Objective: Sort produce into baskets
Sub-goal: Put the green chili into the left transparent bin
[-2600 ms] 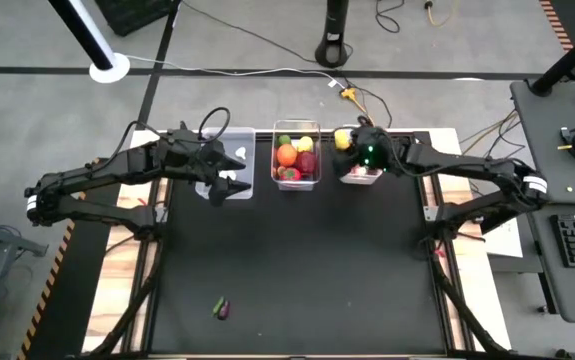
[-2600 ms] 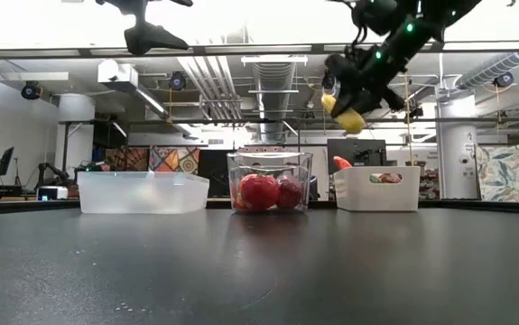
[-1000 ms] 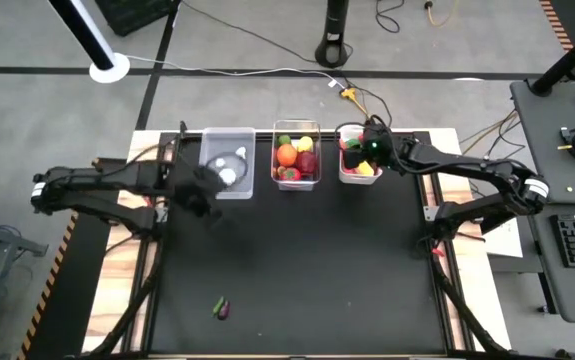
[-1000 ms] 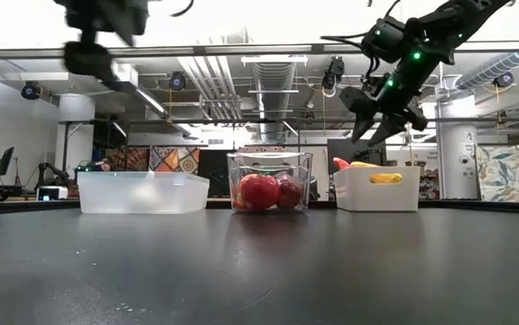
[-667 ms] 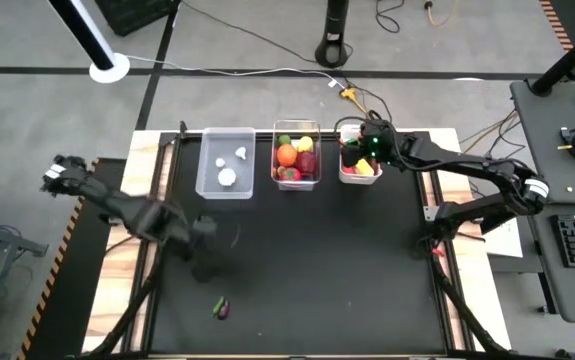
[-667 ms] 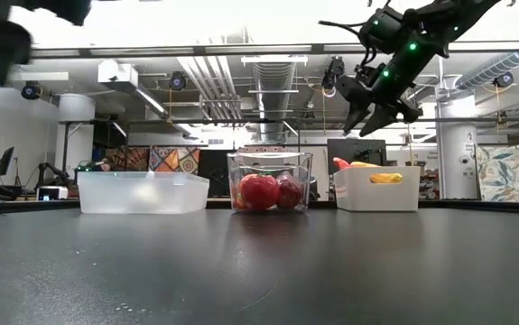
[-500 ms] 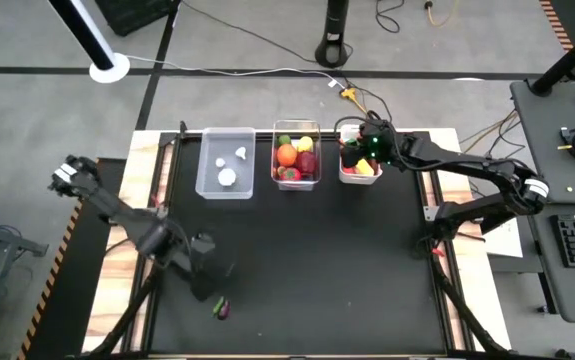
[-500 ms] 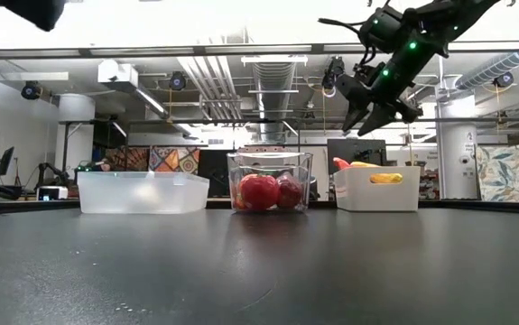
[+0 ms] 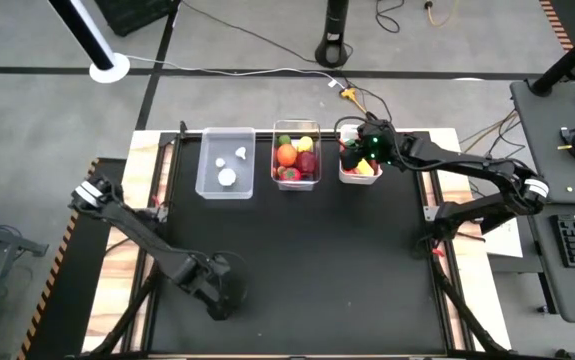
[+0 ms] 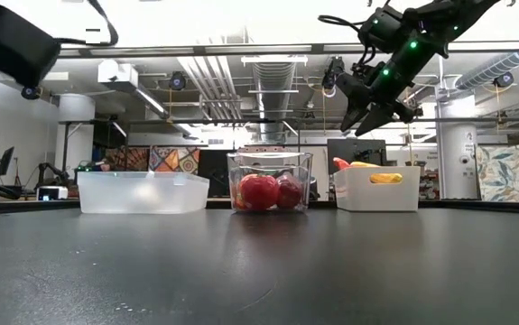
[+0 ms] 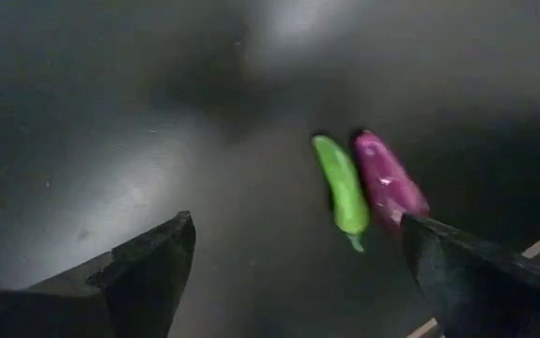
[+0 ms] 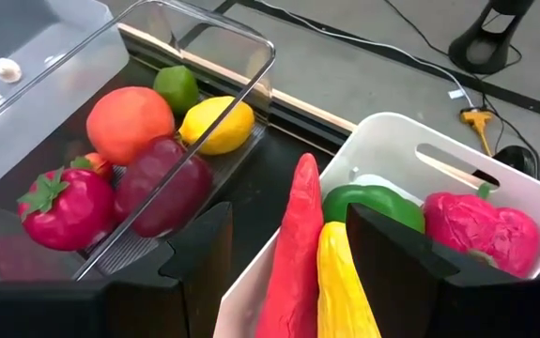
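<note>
A small green pepper [image 11: 342, 184] and a purple piece [image 11: 388, 181] lie side by side on the black table near its front edge. My left gripper [image 11: 296, 230] hangs open above them, one finger on either side, and hides them in the high view [image 9: 223, 296]. My right gripper [image 12: 288, 218] is open and empty just above the white basket [image 9: 351, 177], which holds a red piece [image 12: 293, 244], a yellow piece [image 12: 342, 282], a green pepper [image 12: 373, 205] and a pink piece [image 12: 476, 230]. It also shows in the low view [image 10: 373, 94].
The middle clear basket [image 9: 316, 152] holds an orange [image 12: 129, 124], a lime, a lemon [image 12: 215, 124], a strawberry [image 12: 63, 207] and a dark red piece. The left translucent basket [image 9: 207, 185] holds white pieces [image 9: 228, 176]. All three stand along the far edge.
My left gripper has swung from the left basket toward the table's near edge and gone down over the green and purple pieces. My right gripper, which earlier let the yellow piece drop into the white basket, has opened wider and come down a little above it.
</note>
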Robot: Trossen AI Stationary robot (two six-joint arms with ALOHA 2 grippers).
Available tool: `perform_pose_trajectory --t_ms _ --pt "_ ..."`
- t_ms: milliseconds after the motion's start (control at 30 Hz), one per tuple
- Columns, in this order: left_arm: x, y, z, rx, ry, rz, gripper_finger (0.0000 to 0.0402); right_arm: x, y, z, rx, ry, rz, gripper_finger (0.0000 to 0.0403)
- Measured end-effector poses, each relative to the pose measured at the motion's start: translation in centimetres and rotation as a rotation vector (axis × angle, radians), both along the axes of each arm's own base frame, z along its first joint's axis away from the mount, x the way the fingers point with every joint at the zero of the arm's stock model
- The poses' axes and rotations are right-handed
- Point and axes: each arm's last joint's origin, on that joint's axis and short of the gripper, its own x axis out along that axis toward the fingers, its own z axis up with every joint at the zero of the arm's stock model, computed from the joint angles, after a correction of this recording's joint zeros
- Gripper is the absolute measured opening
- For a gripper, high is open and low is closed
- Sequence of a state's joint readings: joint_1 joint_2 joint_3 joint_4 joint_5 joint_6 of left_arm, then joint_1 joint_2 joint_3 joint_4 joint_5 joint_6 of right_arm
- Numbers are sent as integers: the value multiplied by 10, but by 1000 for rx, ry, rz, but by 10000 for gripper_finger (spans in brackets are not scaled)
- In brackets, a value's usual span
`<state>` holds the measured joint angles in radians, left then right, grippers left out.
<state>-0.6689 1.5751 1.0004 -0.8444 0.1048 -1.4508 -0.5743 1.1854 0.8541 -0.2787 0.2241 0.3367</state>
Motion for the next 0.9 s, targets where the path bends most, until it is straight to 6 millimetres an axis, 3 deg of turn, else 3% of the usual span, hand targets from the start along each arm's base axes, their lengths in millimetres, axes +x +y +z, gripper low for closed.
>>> perform_pose_trajectory --t_ms 200,467,900 --pt "6 -6 -14 -3 22 0 355 0 0 0 7 -2 24 203" --pt "6 -4 -19 22 17 -1 355 0 0 0 7 -2 24 203" --pt "14 -13 -49 31 75 -33 348 1 1 0 12 -4 45 203"
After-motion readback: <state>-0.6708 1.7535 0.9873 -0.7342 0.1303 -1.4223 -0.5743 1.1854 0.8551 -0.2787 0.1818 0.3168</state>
